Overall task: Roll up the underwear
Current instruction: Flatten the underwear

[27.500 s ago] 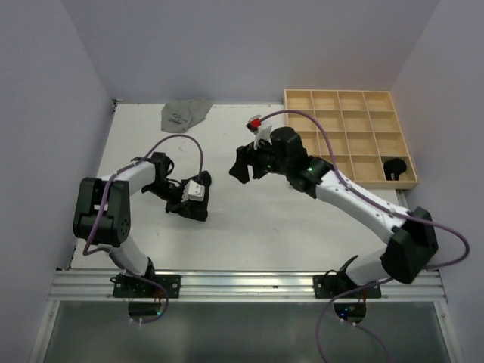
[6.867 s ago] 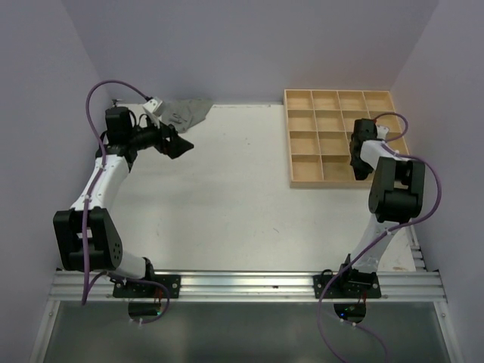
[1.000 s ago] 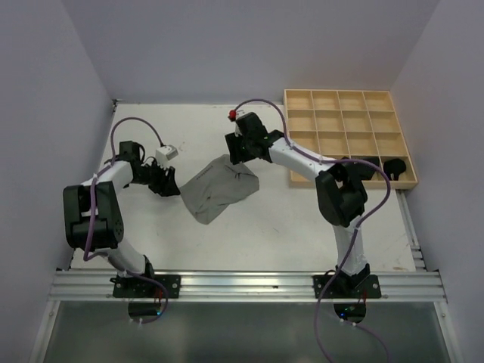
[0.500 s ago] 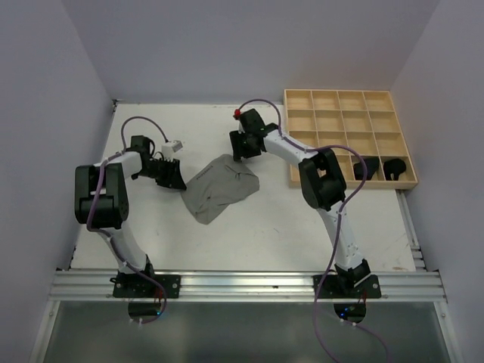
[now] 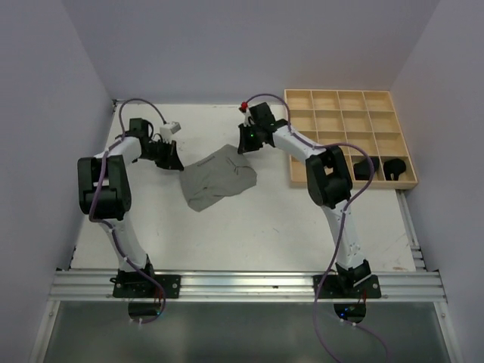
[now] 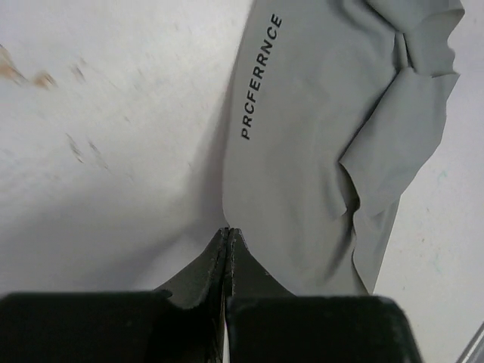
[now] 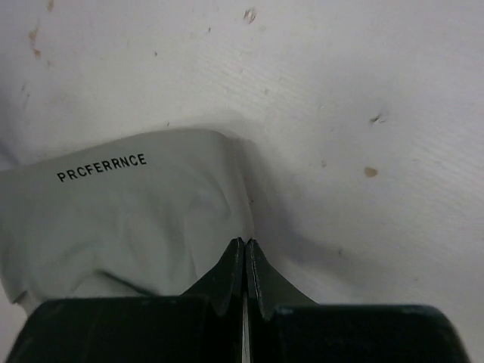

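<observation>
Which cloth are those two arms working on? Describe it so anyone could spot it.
On the white table, left of the wooden grid tray, lies the grey underwear, its far corners pinched by the left hand and right hand. Unlike the black pieces in the tray, it is pale grey with black lettering.

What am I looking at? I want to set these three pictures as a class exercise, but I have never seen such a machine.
Two robot arms are bolted at the near edge of a white table. One picture looks down from above; the other two come from a camera on each wrist, so the dark wedge at the bottom is that arm's own closed fingers. The left gripper and the right gripper each appear to pinch a corner of the grey underwear, its printed waistband between them. On the right sits a wooden grid tray holding two dark bundles.
</observation>
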